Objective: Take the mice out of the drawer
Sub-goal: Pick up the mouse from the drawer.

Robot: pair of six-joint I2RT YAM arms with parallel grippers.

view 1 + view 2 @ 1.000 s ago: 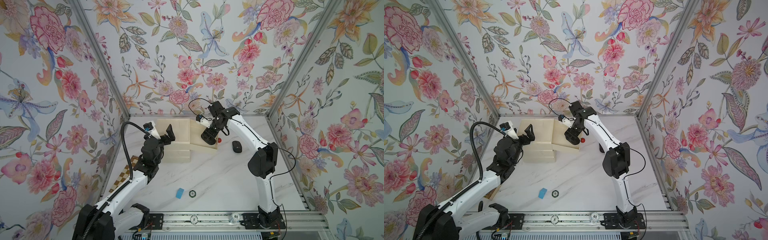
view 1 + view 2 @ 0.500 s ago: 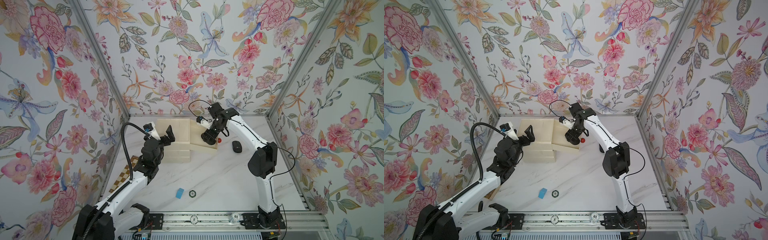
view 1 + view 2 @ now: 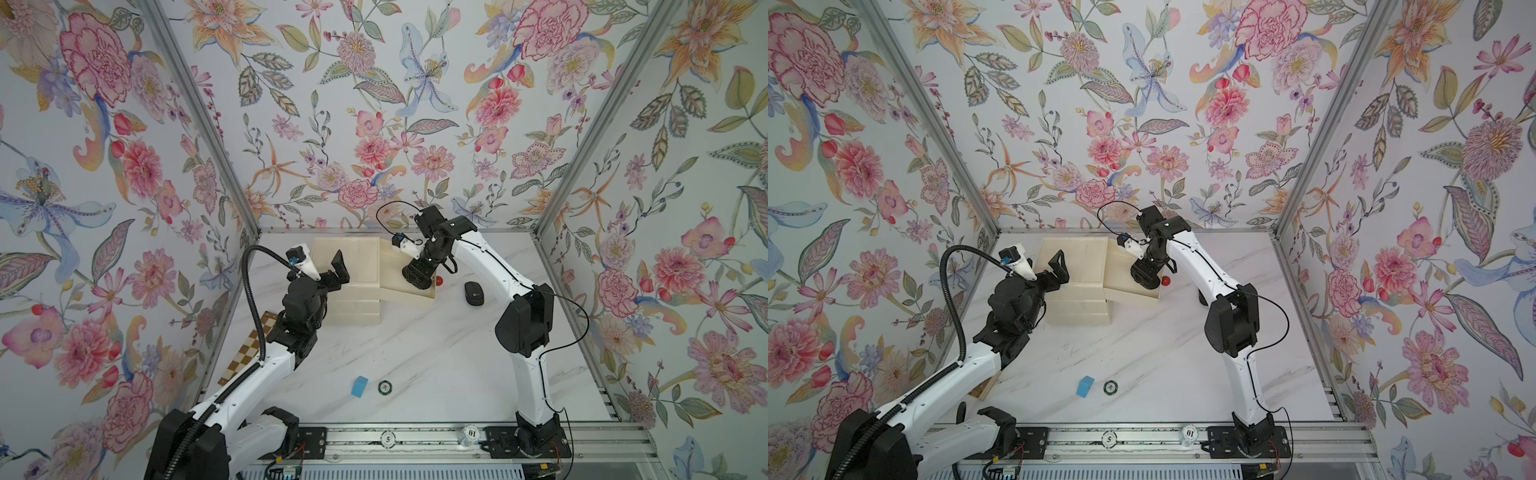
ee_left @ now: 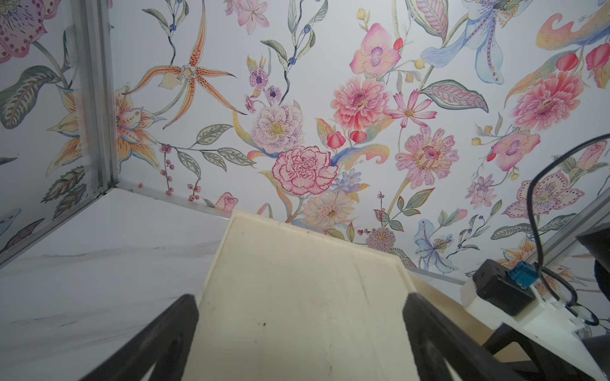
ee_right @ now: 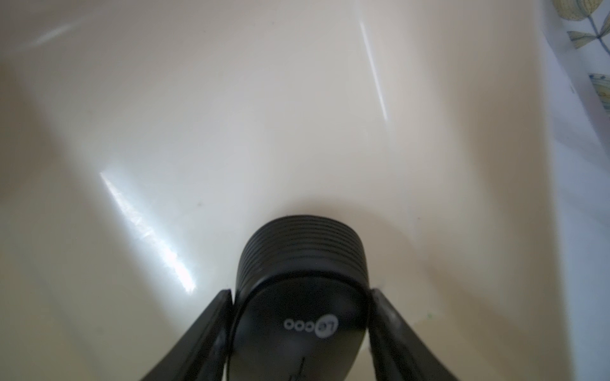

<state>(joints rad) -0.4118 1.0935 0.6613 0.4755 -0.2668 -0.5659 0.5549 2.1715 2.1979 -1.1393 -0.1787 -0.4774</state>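
Right arm bends down into the open drawer point(image 3: 409, 296), right gripper point(image 5: 300, 292) closing on a black mouse point(image 5: 298, 320) inside. Left arm reaches forward, left gripper point(image 4: 301, 297) spread wide over the cabinet point(image 4: 297, 264) top; second mouse point(image 3: 474, 293) lies on the table point(image 3: 415, 353) nearby.

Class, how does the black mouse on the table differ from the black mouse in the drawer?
The table mouse lies on the marble table; the drawer mouse sits in the cream drawer. Nothing touches the table mouse; the right gripper is closing on the drawer mouse's sides. The table mouse is already out, the drawer mouse not yet. Both are small and black.
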